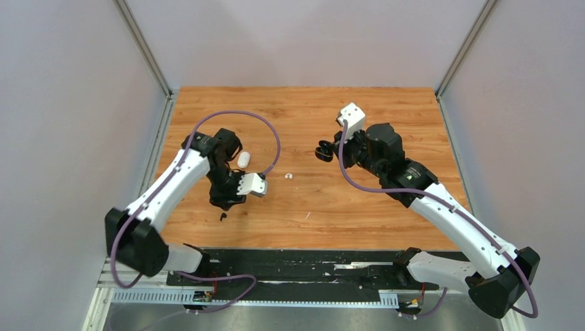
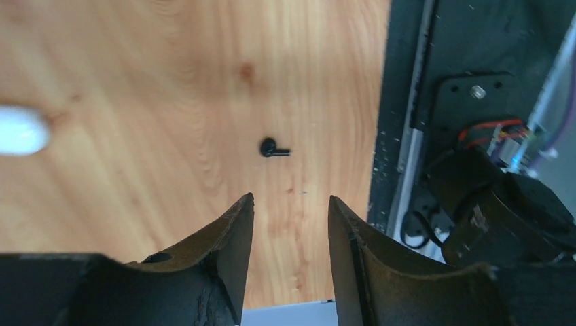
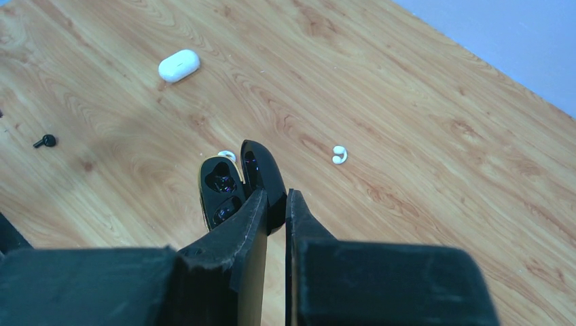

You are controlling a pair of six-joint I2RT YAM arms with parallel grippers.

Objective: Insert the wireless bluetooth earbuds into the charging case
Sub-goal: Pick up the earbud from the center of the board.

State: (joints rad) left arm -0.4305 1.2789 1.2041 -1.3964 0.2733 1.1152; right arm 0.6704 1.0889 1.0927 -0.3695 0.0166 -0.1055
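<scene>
A wood-grain counter [image 1: 310, 117] fills the floor of a booth with plain grey walls [image 1: 69, 103] and slanted metal frame posts [image 1: 143, 47] at its far corners. A black mounting rail [image 1: 310, 265] runs along the near edge. The left arm is bent over the left side of the counter, with its left gripper [image 2: 291, 200] pointing down and back toward the rail. Its jaws stand partly apart with nothing between them. A black earbud [image 2: 273, 148] lies on the wood just ahead of its fingertips, apart from them. A white case [image 1: 243, 158], closed, lies behind that gripper, close beside the wrist. The right arm reaches in from the right, and its right gripper [image 3: 275, 197] is pinched onto the raised lid of an open black charging case [image 3: 221, 183]. The case's dark wells face the camera, and I cannot tell what is in them. One white earbud [image 3: 339, 155] lies ahead of this gripper and slightly to one side. Another white earbud [image 3: 226, 155] peeks out just past the case's far rim.
</scene>
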